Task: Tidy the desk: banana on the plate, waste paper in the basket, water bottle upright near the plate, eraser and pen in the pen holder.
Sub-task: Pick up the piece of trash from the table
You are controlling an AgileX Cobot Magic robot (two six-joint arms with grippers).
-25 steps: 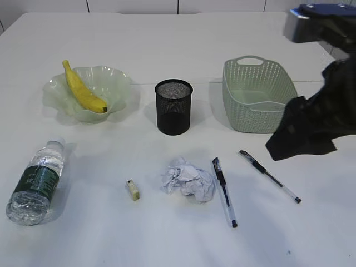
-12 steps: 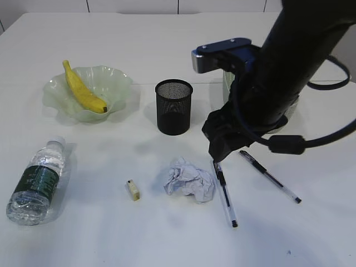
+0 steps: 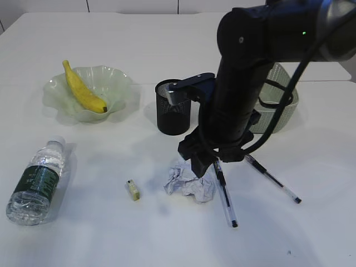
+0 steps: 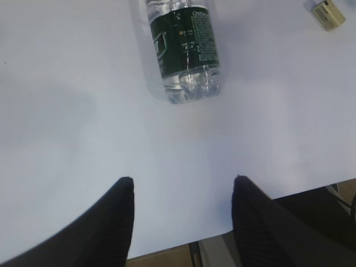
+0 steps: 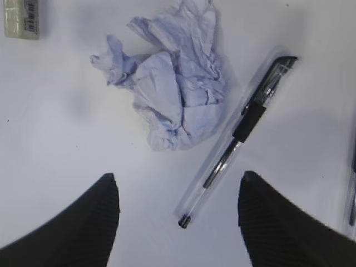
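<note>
Nearest us, the clear plastic water bottle with the dark green label lies on its side, the left gripper hanging spread and empty above the white desk. Right gripper, fingers apart, nothing held, hovers over the crumpled white waste paper. Trouble: the clear black-grip pen lies close beside that wad, so closing could snag both. Farther back, the sage-green perforated basket waits, half hidden.
</note>
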